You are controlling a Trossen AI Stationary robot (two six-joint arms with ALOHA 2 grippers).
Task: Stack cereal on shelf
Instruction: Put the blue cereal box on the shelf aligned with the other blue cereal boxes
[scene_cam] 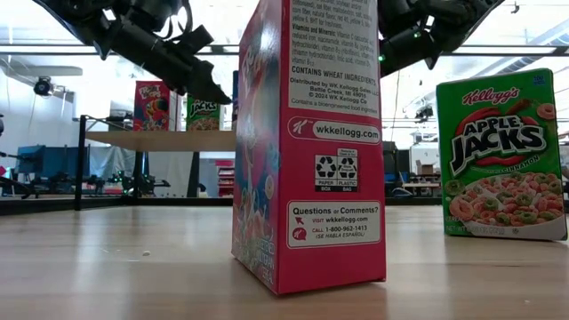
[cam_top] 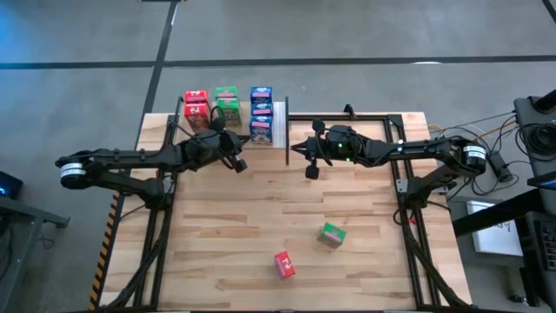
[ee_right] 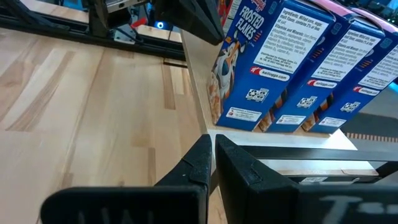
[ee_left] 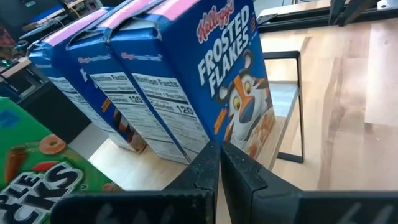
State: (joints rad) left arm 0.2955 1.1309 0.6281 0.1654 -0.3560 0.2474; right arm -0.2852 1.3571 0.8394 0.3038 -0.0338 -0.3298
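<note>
The shelf (cam_top: 280,122) stands at the table's far edge. It carries red (cam_top: 196,104), green (cam_top: 228,103) and blue cereal boxes (cam_top: 261,113), all upright on their bottom ends. My left gripper (ee_left: 219,149) is shut and empty, in front of the nearest blue box (ee_left: 230,93). My right gripper (ee_right: 211,143), shut and empty, hovers right of the shelf's white end. A red box (scene_cam: 311,151) and a green box (scene_cam: 502,156) stand upright on the table near its front edge. My left gripper's shut fingertips (ee_left: 208,158) stand just before the lower front face (ee_left: 249,134) of the nearest blue box, slanting slightly down from the table's left. I cannot tell whether they touch it.
A black metal frame (cam_top: 382,117) runs along the table's far right corner. Bare wood lies between the shelf and the two loose boxes (cam_top: 331,235) (cam_top: 284,264). Cables and equipment sit off the table at the right (cam_top: 521,139).
</note>
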